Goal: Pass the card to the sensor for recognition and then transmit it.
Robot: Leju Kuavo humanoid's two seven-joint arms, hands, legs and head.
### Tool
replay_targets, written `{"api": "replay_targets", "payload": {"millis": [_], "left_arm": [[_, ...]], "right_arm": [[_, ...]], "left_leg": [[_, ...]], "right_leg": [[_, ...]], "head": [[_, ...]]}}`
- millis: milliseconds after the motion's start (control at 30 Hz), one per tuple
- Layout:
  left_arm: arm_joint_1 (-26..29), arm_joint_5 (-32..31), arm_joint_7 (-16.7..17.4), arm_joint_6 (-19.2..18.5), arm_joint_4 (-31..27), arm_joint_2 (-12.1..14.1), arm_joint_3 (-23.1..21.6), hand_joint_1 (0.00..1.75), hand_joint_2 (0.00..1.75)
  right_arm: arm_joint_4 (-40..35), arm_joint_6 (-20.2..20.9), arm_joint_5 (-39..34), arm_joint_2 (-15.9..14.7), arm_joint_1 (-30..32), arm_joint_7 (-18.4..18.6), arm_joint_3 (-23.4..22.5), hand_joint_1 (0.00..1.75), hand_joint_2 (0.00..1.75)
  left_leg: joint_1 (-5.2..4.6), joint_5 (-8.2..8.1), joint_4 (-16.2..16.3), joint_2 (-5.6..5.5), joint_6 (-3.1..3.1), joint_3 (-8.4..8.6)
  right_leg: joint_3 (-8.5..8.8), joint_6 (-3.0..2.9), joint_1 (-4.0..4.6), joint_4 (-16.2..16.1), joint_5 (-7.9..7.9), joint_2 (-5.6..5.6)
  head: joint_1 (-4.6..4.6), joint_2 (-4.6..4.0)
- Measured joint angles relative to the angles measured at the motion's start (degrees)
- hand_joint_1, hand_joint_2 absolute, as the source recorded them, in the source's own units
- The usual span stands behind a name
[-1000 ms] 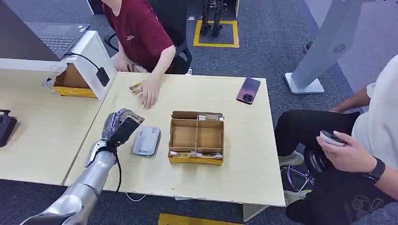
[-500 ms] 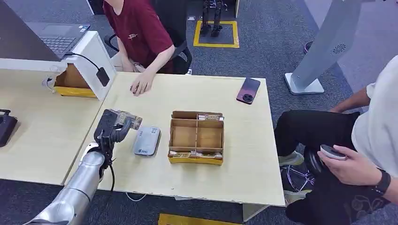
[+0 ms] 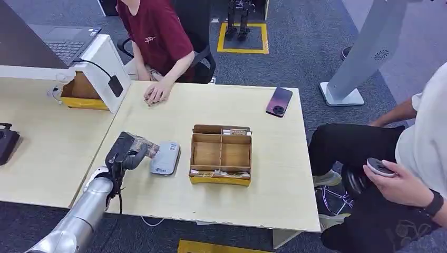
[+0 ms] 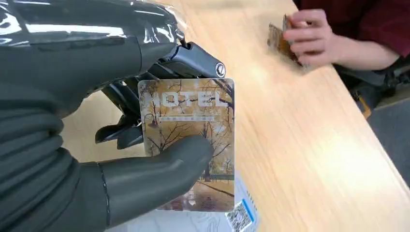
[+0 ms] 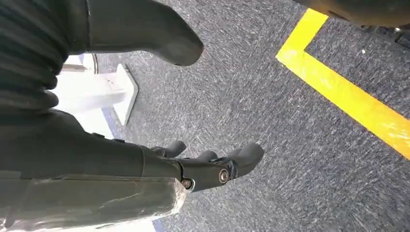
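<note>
- Now: left hand (image 3: 128, 151) grips one card (image 4: 189, 140), thumb pressed on its face and dark fingers (image 4: 193, 60) behind it; card sits just above the left edge of the sensor (image 3: 165, 158), contact can't be told.
- Card: flat rectangle, rounded corners, glossy print of autumn trees in yellow-brown, white "HOTEL" lettering across one end.
- Sensor: one flat grey-white slab with rounded corners and a blue mark, lying on the counter (image 3: 274, 174) just left of the box (image 3: 221, 154).
- Box: one shallow cardboard tray, yellow front edge, divided into compartments; small cards packed in the front and back strips, count unclear.
- Counter: pale wood-grain top, smooth, matte.
- Right hand (image 5: 145, 159) hangs over grey carpet with a yellow tape line (image 5: 345, 92); fingers loosely curled, thumb apart, holding nothing.
- One dark maroon phone (image 3: 279, 101) lies flat near the counter's far right corner.
- Two people: one in a red shirt at the far side, hand (image 3: 156, 93) resting on the counter over a second card (image 4: 280, 41); one seated at right in dark trousers holding a small round device (image 3: 380, 166).
- One laptop (image 3: 63, 45) on a white stand at far left.
</note>
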Motion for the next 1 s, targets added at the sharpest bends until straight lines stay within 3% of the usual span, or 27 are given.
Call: {"api": "replay_targets", "payload": {"millis": [267, 533, 1000], "left_arm": [[2.0, 6.3, 0.5, -5.3, -1.9, 0.3, -0.8, 1.75, 1.75], [2.1, 6.8, 2.1, -4.5, -3.1, 0.0, -1.9, 1.75, 1.75], [-1.2, 1.5, 4.2, 7.3, 1.2, -4.3, -6.4, 1.75, 1.75]], "right_arm": [[0.0, -0.2, 0.2, -0.3, 0.0, -0.1, 0.0, 0.0, 1.75], [0.1, -0.1, 0.6, -0.3, 0.0, 0.3, 0.0, 0.0, 1.75], [0.0, 0.5, 1.1, -0.3, -0.1, 1.1, 0.0, 0.0, 1.75]], "left_leg": [[0.0, 0.0, 0.0, -0.01, 0.0, 0.0], [0.0, 0.0, 0.0, -0.01, 0.0, 0.02], [-0.01, 0.0, 0.0, -0.02, 0.0, 0.01]], "right_leg": [[0.0, 0.0, 0.0, 0.0, 0.0, -0.01], [0.0, 0.0, 0.0, 0.0, 0.0, -0.01], [0.0, 0.0, -0.01, 0.0, 0.01, -0.02]], "head": [[0.02, 0.0], [0.0, 0.0], [0.0, 0.0]]}}
